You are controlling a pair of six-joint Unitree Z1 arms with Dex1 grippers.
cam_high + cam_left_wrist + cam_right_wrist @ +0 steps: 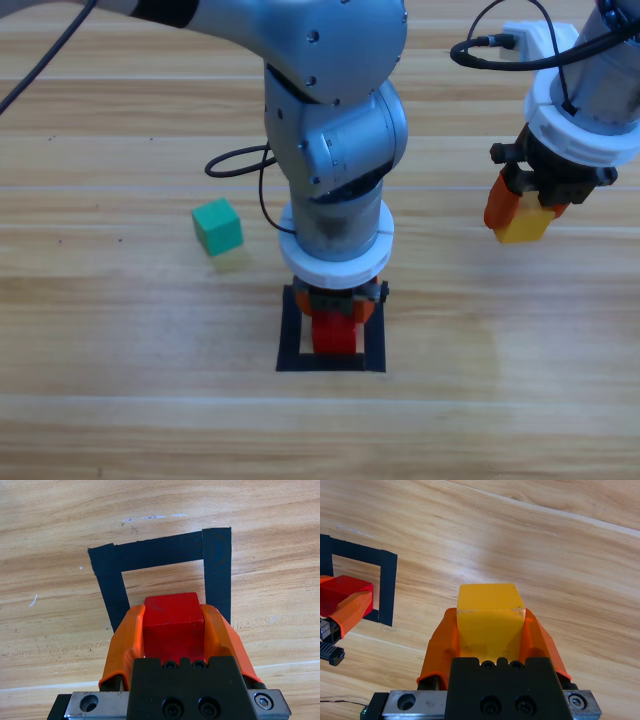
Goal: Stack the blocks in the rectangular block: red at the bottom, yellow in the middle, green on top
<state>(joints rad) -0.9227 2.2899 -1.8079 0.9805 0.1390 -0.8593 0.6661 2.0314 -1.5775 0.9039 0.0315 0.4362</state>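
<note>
Nothing stacked yet. Left claw is clamped on the red cube, over the tape square; whether it rests on the table I can't tell. Right claw grips the yellow cube, waiting well right of the square. Green cube lies untouched left of the square; yellow and green placements remain.
</note>
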